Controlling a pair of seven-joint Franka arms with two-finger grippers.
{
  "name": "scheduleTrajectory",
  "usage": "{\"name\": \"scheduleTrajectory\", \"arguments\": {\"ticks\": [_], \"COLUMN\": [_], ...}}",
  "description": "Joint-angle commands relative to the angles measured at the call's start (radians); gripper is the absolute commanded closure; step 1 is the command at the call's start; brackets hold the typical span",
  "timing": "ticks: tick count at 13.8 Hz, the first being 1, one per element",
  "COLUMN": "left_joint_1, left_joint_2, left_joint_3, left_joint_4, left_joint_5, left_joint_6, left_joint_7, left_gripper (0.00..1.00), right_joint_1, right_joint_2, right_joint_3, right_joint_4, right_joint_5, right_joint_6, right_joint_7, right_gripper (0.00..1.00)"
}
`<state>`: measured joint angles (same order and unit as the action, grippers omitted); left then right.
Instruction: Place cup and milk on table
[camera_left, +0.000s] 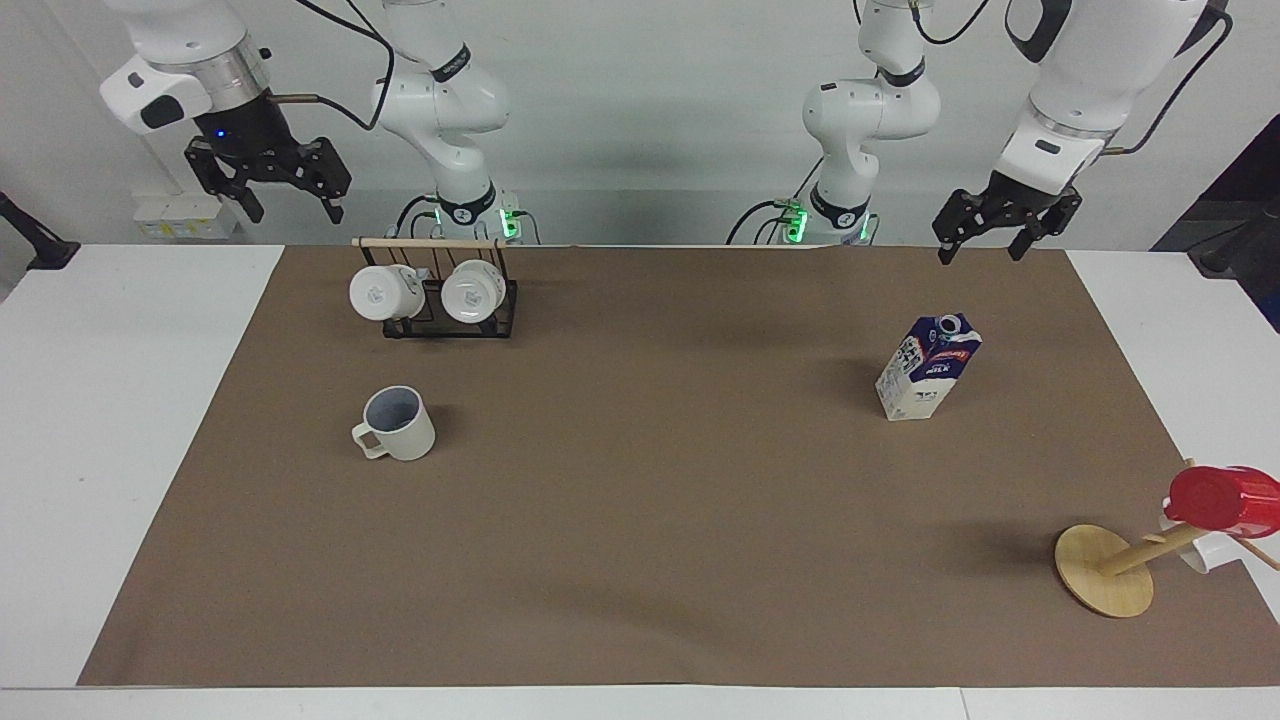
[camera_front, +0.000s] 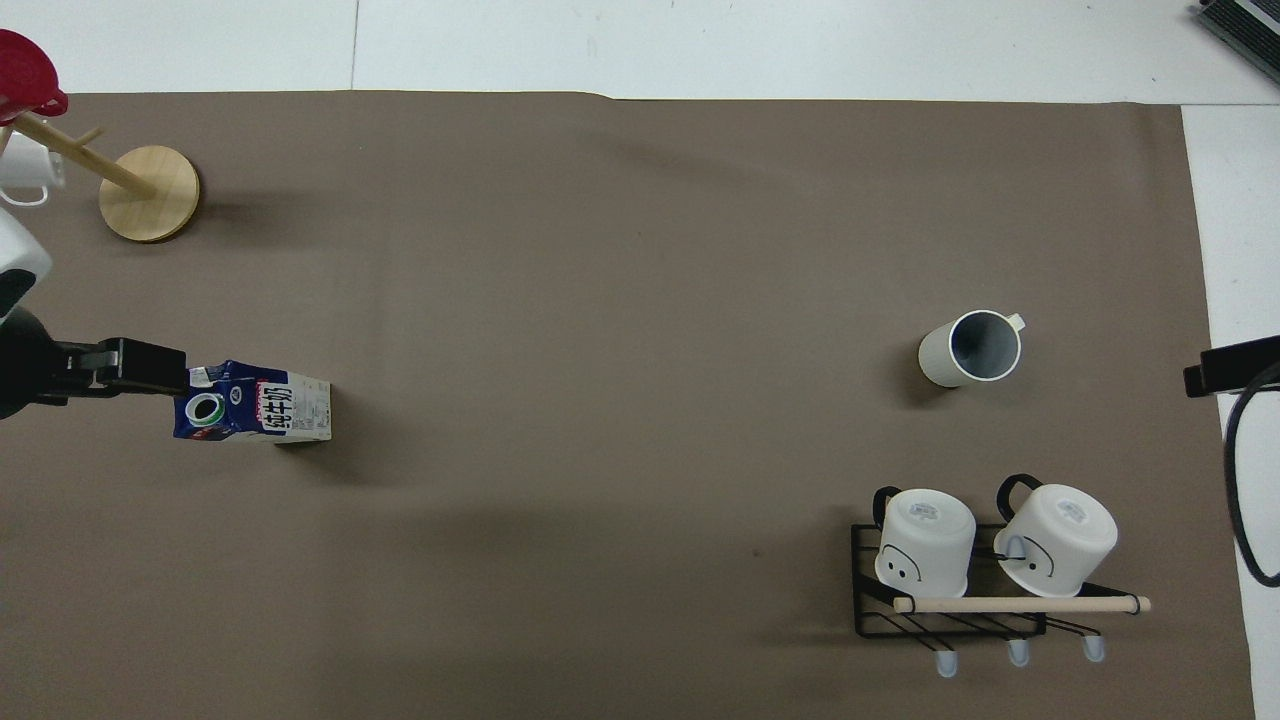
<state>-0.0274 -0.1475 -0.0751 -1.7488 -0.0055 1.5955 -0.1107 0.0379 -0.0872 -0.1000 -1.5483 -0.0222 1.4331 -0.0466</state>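
Observation:
The cream cup (camera_left: 395, 425) (camera_front: 972, 348) stands upright on the table's brown sheet (camera_left: 650, 520) toward the right arm's end, with its bluish-grey inside showing. The milk (camera_left: 928, 368) (camera_front: 255, 405), a white carton with a blue and red label, stands upright on the sheet toward the left arm's end. My right gripper (camera_left: 292, 212) hangs open and empty in the air over the brown sheet, apart from the cup. My left gripper (camera_left: 982, 250) hangs open and empty high over the sheet, apart from the milk.
A black wire rack (camera_left: 450, 325) (camera_front: 865, 610) with a wooden rod carries two white mugs, nearer to the robots than the cup. A wooden mug tree (camera_left: 1105, 572) (camera_front: 150, 193) bearing a red cup (camera_left: 1225, 498) and a white mug stands at the left arm's end.

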Motion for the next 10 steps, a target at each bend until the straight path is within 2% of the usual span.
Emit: {"name": "scheduleTrajectory", "arguments": {"ticks": [1,10], "left_joint_1": [0.023,0.023], "left_joint_2": [-0.006,-0.006], "left_joint_3": [-0.012,-0.012], "left_joint_4": [0.008,0.009], "left_joint_5": [-0.007,-0.008], "left_joint_6": [-0.017,-0.019], "left_joint_7": [-0.001,-0.001], "left_gripper": [0.0,0.0], "right_joint_1": [-0.003,-0.007], "right_joint_2": [-0.026,-0.029], "right_joint_3": [0.005,0.005], "right_joint_4": [-0.03,-0.038], "right_joint_5": [0.002,0.002], "right_joint_6": [0.016,0.009], "right_joint_7": [-0.016,-0.024], "right_gripper": [0.0,0.0]}}
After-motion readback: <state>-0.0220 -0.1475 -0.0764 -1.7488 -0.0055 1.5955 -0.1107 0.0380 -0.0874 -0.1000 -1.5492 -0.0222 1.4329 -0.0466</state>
